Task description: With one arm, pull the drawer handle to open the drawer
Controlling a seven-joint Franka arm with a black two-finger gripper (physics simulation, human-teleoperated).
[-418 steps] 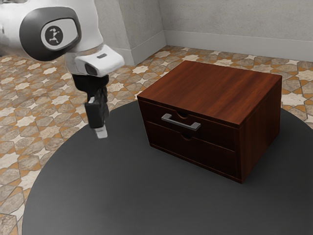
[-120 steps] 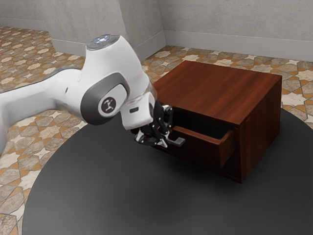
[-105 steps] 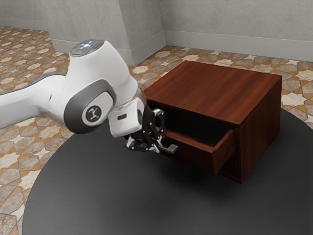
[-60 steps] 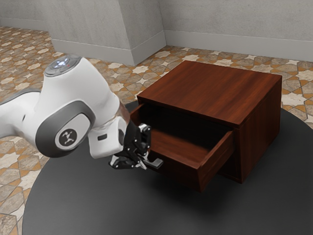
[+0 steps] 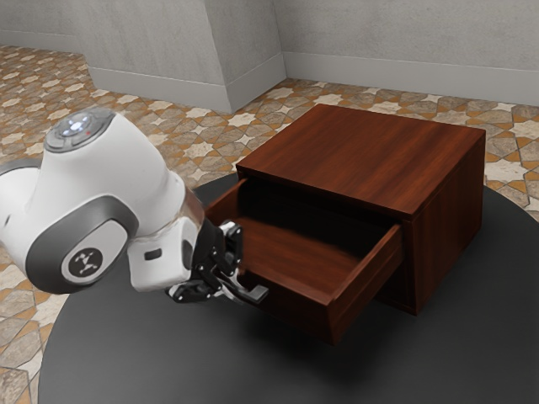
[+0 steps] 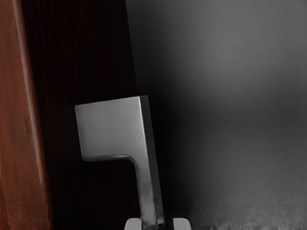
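A dark red wooden cabinet (image 5: 370, 160) stands on the round black table (image 5: 438, 353). Its upper drawer (image 5: 303, 265) is pulled far out toward the exterior view's lower left, and its inside looks bare. My black gripper (image 5: 221, 284) is shut on the drawer's grey metal handle (image 5: 251, 292) at the drawer front. The white arm (image 5: 93, 227) comes in from the exterior view's left. In the wrist view the handle (image 6: 122, 139) runs up from just under my hand, beside the drawer front's wood (image 6: 21, 120).
The lower drawer sits under the open one, mostly hidden by it. Black tabletop (image 6: 230, 105) stretches in front of the cabinet. Patterned floor tiles (image 5: 168, 109) and a grey wall corner (image 5: 227, 42) lie behind.
The arm moved from the table's left side to the handle and took hold of it. Over the last second it has drawn the drawer steadily further out toward the exterior view's lower left.
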